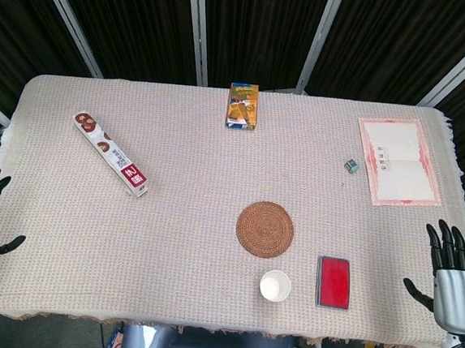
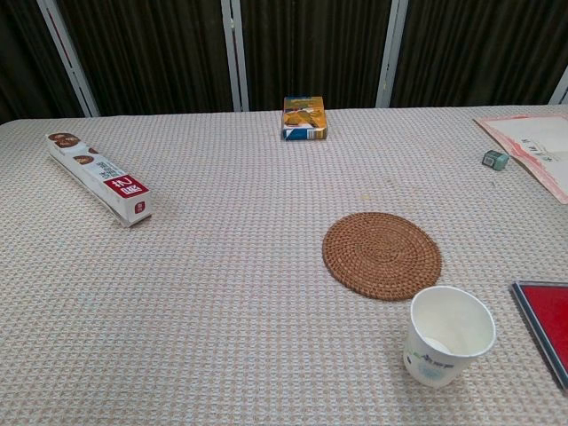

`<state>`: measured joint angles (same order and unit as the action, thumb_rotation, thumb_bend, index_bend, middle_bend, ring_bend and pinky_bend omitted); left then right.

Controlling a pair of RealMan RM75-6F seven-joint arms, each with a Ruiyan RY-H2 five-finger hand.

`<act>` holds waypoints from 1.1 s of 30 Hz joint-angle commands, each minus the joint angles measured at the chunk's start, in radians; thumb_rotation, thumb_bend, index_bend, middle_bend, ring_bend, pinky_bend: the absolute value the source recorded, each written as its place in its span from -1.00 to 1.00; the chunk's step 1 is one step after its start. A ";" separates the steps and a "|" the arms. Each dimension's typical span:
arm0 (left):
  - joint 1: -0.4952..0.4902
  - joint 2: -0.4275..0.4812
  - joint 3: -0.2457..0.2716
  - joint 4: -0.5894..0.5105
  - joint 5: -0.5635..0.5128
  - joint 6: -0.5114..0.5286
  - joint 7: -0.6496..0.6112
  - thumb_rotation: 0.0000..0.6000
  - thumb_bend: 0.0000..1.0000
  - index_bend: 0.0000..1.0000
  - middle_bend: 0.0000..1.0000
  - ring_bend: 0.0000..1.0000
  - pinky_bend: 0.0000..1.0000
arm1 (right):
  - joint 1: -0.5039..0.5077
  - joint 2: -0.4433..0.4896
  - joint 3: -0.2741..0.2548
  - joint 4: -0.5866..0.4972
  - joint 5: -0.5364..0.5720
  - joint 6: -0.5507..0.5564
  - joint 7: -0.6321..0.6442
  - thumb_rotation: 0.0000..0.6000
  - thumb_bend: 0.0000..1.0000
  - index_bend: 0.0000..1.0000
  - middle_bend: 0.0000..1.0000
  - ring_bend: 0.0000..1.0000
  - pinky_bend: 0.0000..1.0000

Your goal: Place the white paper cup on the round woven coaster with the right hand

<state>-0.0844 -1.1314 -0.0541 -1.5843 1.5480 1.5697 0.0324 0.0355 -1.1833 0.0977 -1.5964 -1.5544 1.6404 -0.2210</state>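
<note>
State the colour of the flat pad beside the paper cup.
Red with a dark border; clearest in the head view.

Place: looks like a lab or staged test room, not a home.
Backdrop: black pleated curtain (image 1: pixel 253 29) with pale metal frame bars (image 1: pixel 198 24) from 10 to 2 o'clock.
Surface: tabletop (image 1: pixel 172 217) under a beige woven cloth with a fringed edge.
Props: boxed goods, a certificate (image 1: pixel 399 160) at 2 o'clock, laid well apart.
</note>
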 commanded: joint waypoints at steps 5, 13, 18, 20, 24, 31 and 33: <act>0.001 0.005 0.004 -0.017 -0.016 -0.017 0.036 1.00 -1.00 -1.00 -1.00 -1.00 -1.00 | 0.004 0.025 -0.010 -0.025 0.022 -0.042 0.015 1.00 -1.00 -1.00 -1.00 -1.00 -1.00; 0.011 0.029 0.010 -0.062 -0.008 -0.007 0.045 1.00 -1.00 -1.00 -1.00 -1.00 -1.00 | 0.101 0.110 -0.115 -0.122 -0.120 -0.258 0.114 1.00 -1.00 -1.00 -1.00 -1.00 -1.00; 0.017 0.044 0.017 -0.098 -0.010 -0.010 0.068 1.00 -1.00 -1.00 -1.00 -1.00 -1.00 | 0.208 0.131 -0.147 -0.164 -0.230 -0.404 0.109 1.00 -1.00 -1.00 -0.96 -1.00 -1.00; 0.018 0.045 0.017 -0.108 -0.016 -0.011 0.084 1.00 -1.00 -1.00 -1.00 -1.00 -1.00 | 0.236 0.128 -0.151 -0.180 -0.258 -0.443 0.069 1.00 -1.00 -0.98 -0.88 -0.97 -1.00; 0.022 0.045 0.015 -0.115 -0.017 -0.004 0.104 1.00 -1.00 -1.00 -1.00 -1.00 -1.00 | 0.276 0.108 -0.154 -0.206 -0.297 -0.503 -0.020 1.00 -1.00 -0.96 -0.75 -0.82 -0.87; 0.025 0.034 0.014 -0.103 -0.030 -0.009 0.124 1.00 -1.00 -1.00 -1.00 -1.00 -1.00 | 0.330 0.044 -0.137 -0.249 -0.282 -0.611 -0.163 1.00 -0.83 -0.95 -0.70 -0.71 -0.73; 0.027 0.032 0.015 -0.099 -0.032 -0.010 0.125 1.00 -1.00 -1.00 -1.00 -1.00 -1.00 | 0.343 0.023 -0.130 -0.266 -0.259 -0.645 -0.207 1.00 -0.79 -0.95 -0.70 -0.71 -0.73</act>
<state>-0.0582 -1.0994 -0.0394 -1.6838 1.5166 1.5598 0.1567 0.3608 -1.1370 -0.0406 -1.8435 -1.8318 1.0256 -0.3942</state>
